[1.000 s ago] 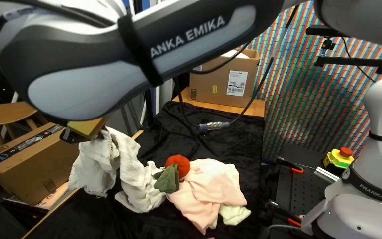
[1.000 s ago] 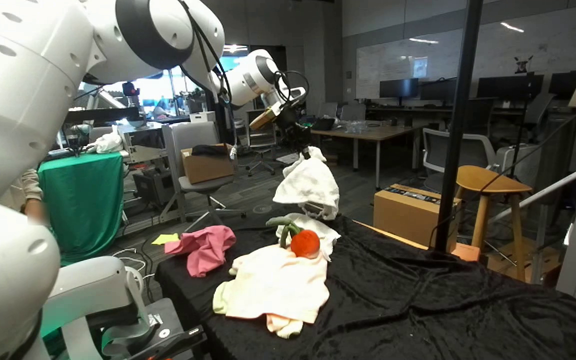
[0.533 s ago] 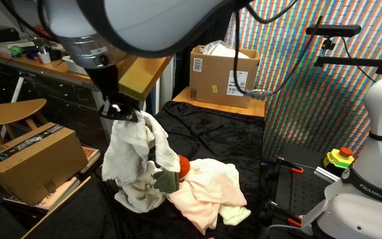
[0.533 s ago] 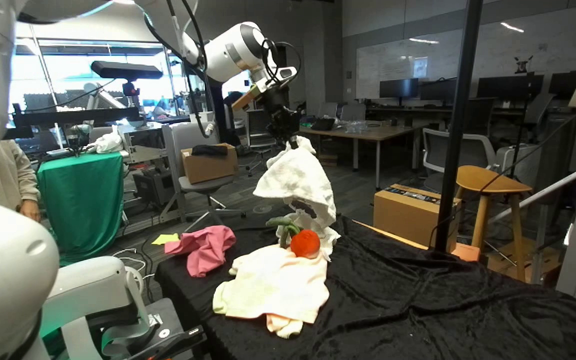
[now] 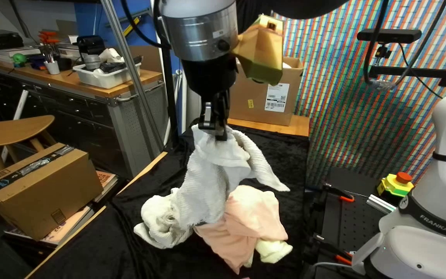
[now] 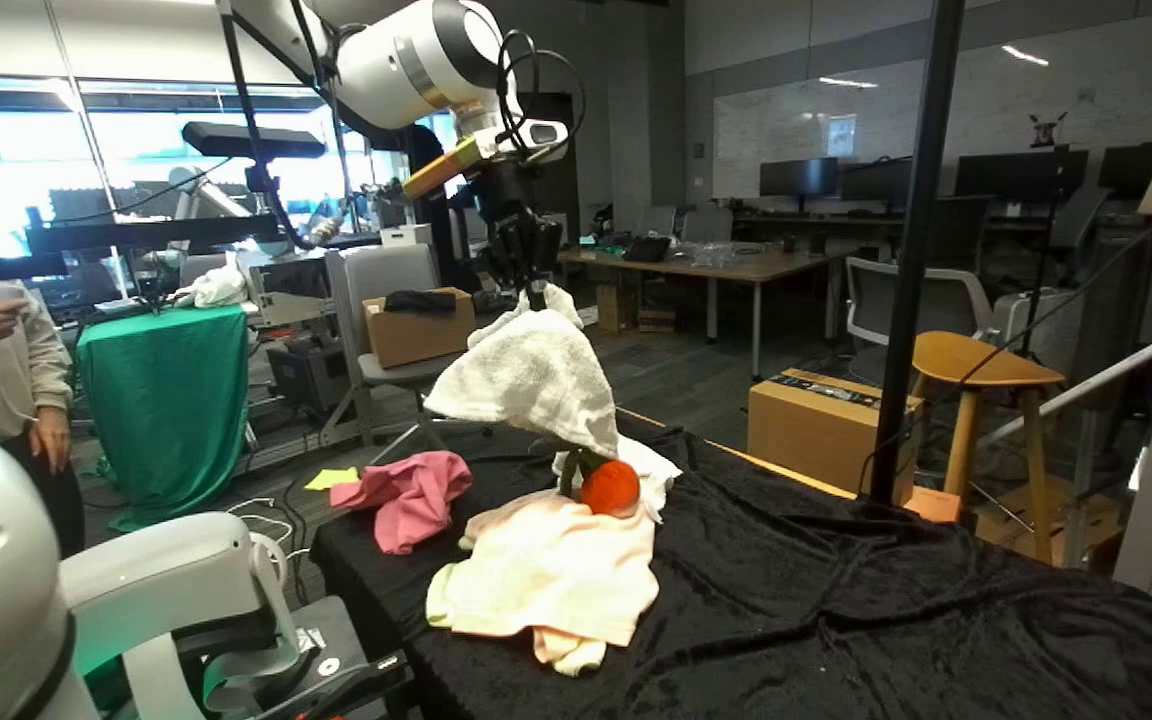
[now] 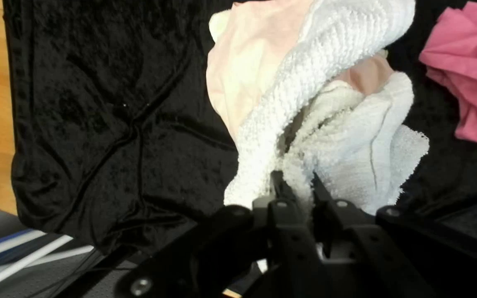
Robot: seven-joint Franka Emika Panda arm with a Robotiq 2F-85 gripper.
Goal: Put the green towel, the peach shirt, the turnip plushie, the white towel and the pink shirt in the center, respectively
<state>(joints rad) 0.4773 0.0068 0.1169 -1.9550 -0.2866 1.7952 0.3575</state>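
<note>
Pinches a fluffy off-white terry towel (image 6: pixel 536 375) between the closed jaws of the black two-fingered gripper (image 7: pixel 296 179). Dangles it near the round red-orange turnip plushie (image 6: pixel 610 488) and the soft pale peach fabric shirt (image 6: pixel 561 565); cannot tell whether touching. See the bright pink fabric shirt (image 6: pixel 414 495) lying a little apart on the black velvety tablecloth (image 6: pixel 836 620).

Free black cloth (image 6: pixel 836 605) beside peach shirt (image 6: pixel 558 568)
</note>
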